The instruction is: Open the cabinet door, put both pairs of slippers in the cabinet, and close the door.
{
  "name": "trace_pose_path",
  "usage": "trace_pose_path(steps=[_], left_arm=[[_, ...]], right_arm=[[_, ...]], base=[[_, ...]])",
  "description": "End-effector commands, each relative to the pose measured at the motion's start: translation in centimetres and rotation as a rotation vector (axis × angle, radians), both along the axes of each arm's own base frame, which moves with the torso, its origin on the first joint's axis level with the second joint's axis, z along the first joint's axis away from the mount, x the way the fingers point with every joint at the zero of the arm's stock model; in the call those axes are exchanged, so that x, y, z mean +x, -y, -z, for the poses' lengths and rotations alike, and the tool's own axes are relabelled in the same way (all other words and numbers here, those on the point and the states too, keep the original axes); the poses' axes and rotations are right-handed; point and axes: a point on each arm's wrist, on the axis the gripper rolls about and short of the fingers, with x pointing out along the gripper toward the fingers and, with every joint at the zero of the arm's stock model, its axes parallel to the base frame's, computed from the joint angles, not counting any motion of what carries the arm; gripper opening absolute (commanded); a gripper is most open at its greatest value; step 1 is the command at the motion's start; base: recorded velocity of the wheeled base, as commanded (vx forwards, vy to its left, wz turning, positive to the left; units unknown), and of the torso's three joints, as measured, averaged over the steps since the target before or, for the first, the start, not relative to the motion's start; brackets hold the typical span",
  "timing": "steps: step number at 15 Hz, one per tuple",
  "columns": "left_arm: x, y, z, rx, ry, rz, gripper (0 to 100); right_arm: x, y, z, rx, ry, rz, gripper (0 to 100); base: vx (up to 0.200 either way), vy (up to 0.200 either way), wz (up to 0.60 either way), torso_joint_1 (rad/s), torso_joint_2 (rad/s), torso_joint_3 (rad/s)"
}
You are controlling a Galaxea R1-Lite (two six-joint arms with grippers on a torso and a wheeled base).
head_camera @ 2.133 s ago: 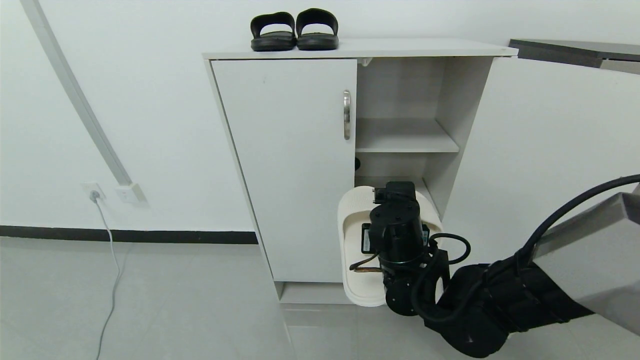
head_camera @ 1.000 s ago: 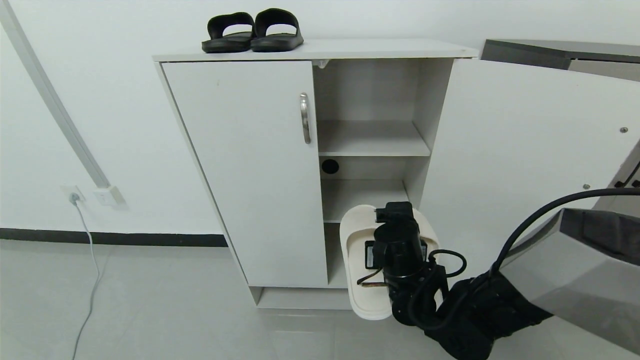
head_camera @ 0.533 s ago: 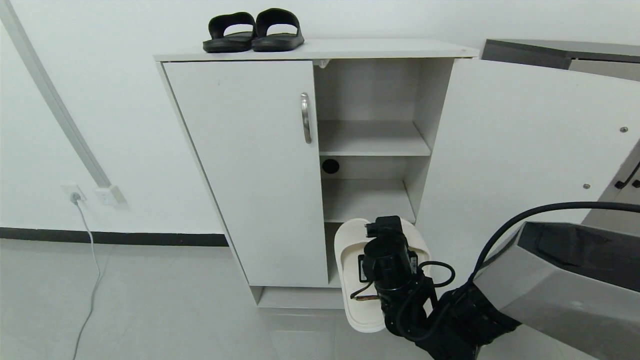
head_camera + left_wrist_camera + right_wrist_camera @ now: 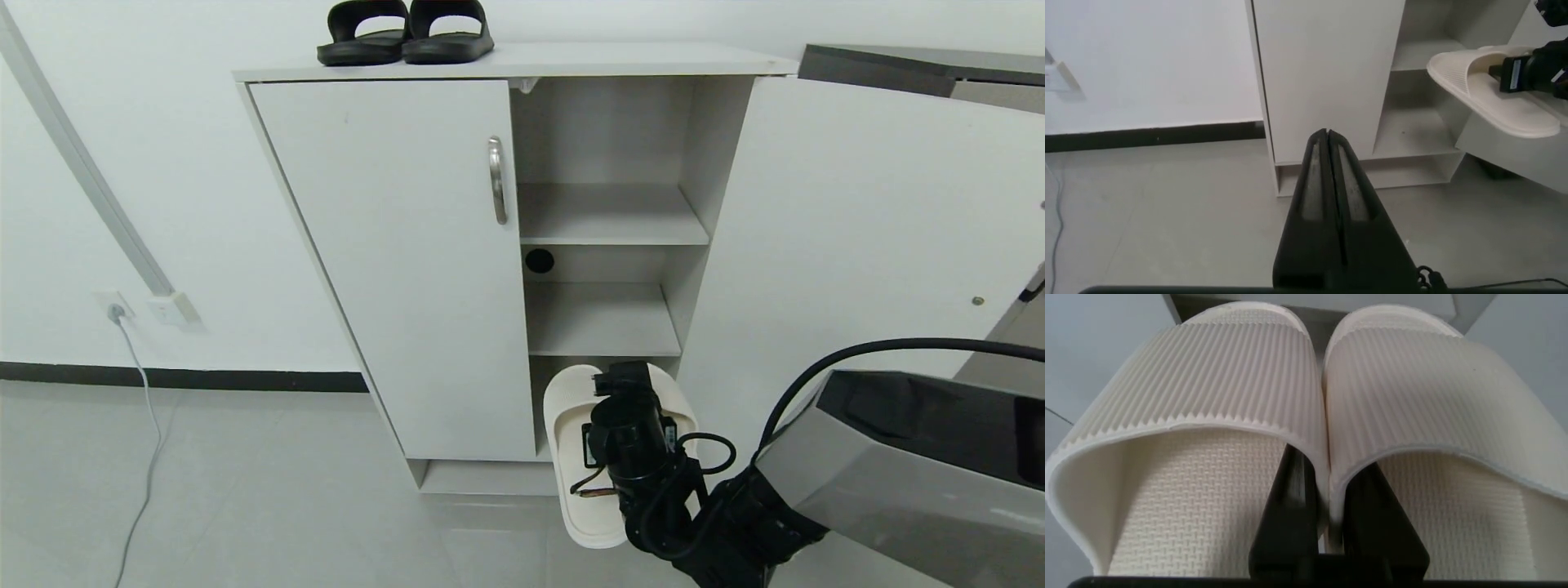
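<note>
A pair of cream slippers (image 4: 575,441) hangs in front of the cabinet's lowest opening, held side by side by my right gripper (image 4: 624,384). In the right wrist view its fingers (image 4: 1290,490) clamp the two inner walls of the cream slippers (image 4: 1208,400) together. A pair of black slippers (image 4: 404,31) rests on top of the white cabinet (image 4: 392,269). The cabinet's right door (image 4: 857,245) is swung open, the left door with its metal handle (image 4: 495,180) is closed. My left gripper (image 4: 1327,151) is shut and empty, high above the floor, facing the cabinet (image 4: 1323,73).
Two bare shelves (image 4: 604,216) sit inside the open half, with a round cable hole (image 4: 539,261) in the back. A wall socket with a cord (image 4: 114,314) is at the left. Grey tiled floor (image 4: 245,506) spreads in front of the cabinet.
My right arm has lowered the cream slippers a little. The head camera has shifted, bringing the cabinet closer and further left.
</note>
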Motion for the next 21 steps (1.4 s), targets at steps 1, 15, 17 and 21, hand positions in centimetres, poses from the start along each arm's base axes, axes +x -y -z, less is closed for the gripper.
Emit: trace_pose_path(steps=[1, 15, 17, 21], left_arm=[[0.0, 0.0, 0.0, 0.0, -0.001, 0.0, 0], [0.0, 0.0, 0.0, 0.0, -0.001, 0.0, 0], [0.0, 0.0, 0.0, 0.0, -0.001, 0.0, 0], [0.0, 0.0, 0.0, -0.002, -0.001, -0.002, 0]], right_arm=[[0.0, 0.0, 0.2, -0.005, -0.003, -0.002, 0], [1.2, -0.3, 0.4, 0.014, 0.283, -0.004, 0], [1.3, -0.1, 0.6, 0.008, 0.279, 0.0, 0], [1.6, 0.1, 0.7, 0.009, 0.279, 0.009, 0]], base=[[0.0, 0.0, 0.0, 0.002, 0.01, -0.188], [0.0, 0.0, 0.0, 0.003, 0.0, -0.133], [0.0, 0.0, 0.0, 0.0, 0.0, 0.0], [0.0, 0.0, 0.0, 0.0, 0.0, 0.0]])
